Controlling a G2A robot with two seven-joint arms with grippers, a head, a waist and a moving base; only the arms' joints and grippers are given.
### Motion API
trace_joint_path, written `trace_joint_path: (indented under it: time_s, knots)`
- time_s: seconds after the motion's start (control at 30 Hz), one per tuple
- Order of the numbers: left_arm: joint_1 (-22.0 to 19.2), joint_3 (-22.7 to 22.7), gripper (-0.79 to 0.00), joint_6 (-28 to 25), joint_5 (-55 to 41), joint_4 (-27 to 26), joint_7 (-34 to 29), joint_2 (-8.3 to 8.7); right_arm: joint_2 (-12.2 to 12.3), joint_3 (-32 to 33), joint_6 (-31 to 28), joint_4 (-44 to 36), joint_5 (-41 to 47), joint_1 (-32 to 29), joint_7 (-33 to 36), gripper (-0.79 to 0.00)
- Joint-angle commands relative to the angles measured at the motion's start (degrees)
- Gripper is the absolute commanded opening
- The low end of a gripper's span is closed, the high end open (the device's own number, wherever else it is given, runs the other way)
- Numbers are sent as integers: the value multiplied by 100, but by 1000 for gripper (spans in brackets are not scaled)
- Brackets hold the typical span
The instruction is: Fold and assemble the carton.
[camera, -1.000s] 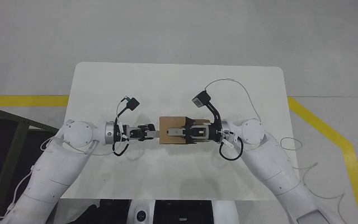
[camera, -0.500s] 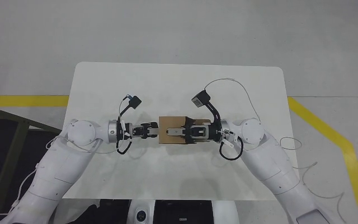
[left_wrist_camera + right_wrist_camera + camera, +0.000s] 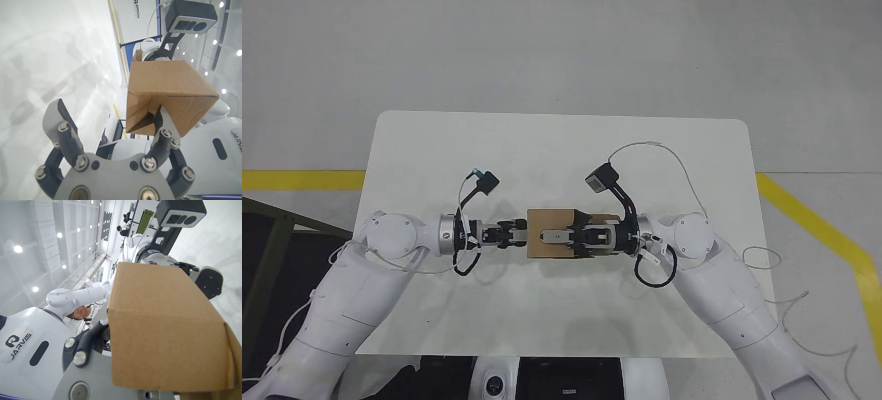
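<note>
Left claw (image 3: 110, 106) stands wide open and grips nothing: one finger (image 3: 163, 121) has its tip inside the carton's (image 3: 170, 85) open near end, touching or just beside an inner wall, while the other finger (image 3: 62, 115) hangs well apart from the cardboard. Right claw (image 3: 552, 237) has hold of the carton from the opposite side. From above, one of its fingers lies along the top face, and its wrist view shows that finger flat against the cardboard. Its second finger is hidden by the box, so I cannot tell whether it pinches one wall or the whole body, but the grip looks closed on the carton. The carton sits between the two claws over the middle of the table (image 3: 442, 160), and seems to be held clear of the surface, though that is hard to confirm.

As for progress, I judge the job well past halfway. The sleeve is squared up into a box with crisp corners. The end facing the left claw is open, with its inside walls in view, so it still wants closing. At the right claw's end a flap (image 3: 137, 55) sticks out loose, so that end looks unclosed and is probably part of what remains
</note>
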Motion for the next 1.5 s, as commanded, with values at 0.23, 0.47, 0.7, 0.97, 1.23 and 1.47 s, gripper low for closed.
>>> trace_joint_path:
  time_s: [0.23, 0.47, 0.7, 0.97, 1.23, 1.47]
  knots:
    - [9, -76, 0, 39, 106, 42, -44, 9, 9, 34, 38, 67, -105, -25, 7, -785]
    - [155, -418, 0, 90, 330, -88, -156, 98, 65, 126, 232, 191, -458, -75, 75, -785]
    - [228, -755, 0, -82, 850, -495, -495, 206, 65, 65, 284, 198, -536, -141, 43, -785]
    - [332, -601, 0, 291, 1130, -530, -638, 223, 16, -44, 208, 181, -364, -78, -14, -785]
    - [236, -428, 0, 474, 1145, -434, -447, 185, -4, -106, 212, 77, -317, -69, -2, -785]
    - [107, -311, 0, 538, 1093, -396, -345, 150, -30, -176, 201, 64, -305, -42, -24, -785]
